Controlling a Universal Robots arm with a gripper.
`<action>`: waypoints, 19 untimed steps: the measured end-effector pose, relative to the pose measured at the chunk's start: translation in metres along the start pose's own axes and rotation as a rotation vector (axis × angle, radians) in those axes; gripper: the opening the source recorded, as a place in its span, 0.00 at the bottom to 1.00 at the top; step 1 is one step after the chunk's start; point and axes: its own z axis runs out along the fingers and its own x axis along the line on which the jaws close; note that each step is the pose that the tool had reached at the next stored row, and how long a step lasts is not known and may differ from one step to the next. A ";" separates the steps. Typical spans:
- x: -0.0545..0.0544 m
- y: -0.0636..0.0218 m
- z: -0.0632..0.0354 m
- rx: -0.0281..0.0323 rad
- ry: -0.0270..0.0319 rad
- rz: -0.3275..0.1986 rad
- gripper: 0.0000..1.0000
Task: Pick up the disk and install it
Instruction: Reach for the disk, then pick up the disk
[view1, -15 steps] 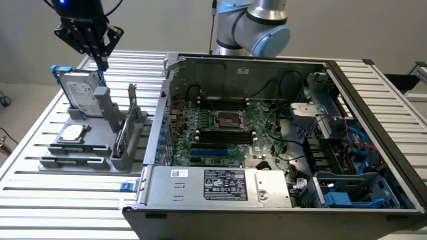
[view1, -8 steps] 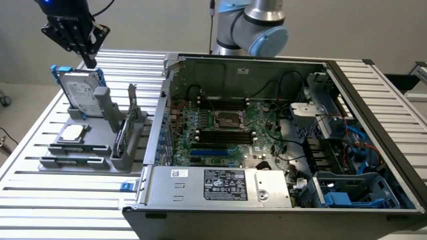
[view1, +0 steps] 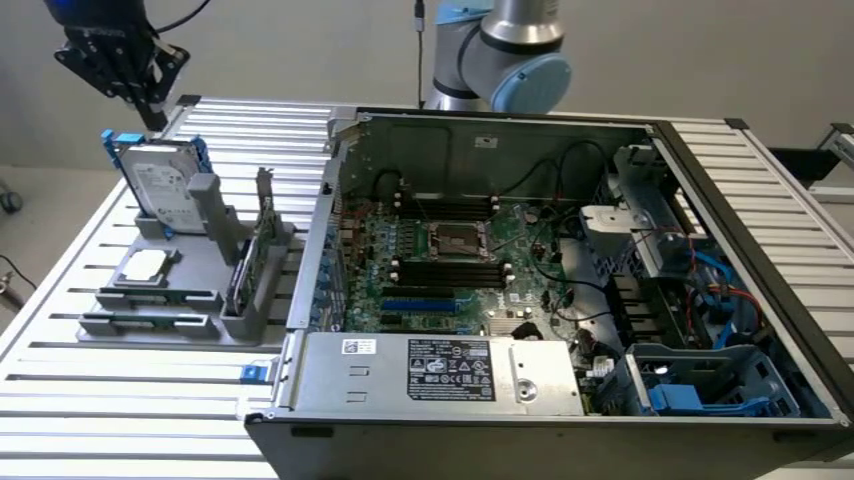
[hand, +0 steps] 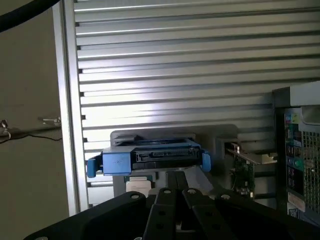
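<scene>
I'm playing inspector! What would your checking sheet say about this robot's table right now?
Surface: slatted metal table, carrying a grey holder and an open computer case.
Job's things: the disk stands upright in the holder with its blue bracket around it, not yet picked up.
Clutter: a processor chip lies flat on the holder; a card stands upright beside it; a power-supply box sits in the case.
Tool: the tool is shut and empty, above the disk, not touching it.
Cables: black cables and blue cables inside the case.
Surroundings: the robot arm behind the case, plain wall beyond.
</scene>
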 end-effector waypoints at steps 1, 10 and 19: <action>0.005 0.0015 0.0005 0.0000 -0.0001 0.000 0.11; 0.029 0.0093 0.0026 0.0001 0.0010 -0.001 0.11; 0.029 0.0093 0.0026 0.0001 0.0011 -0.001 0.11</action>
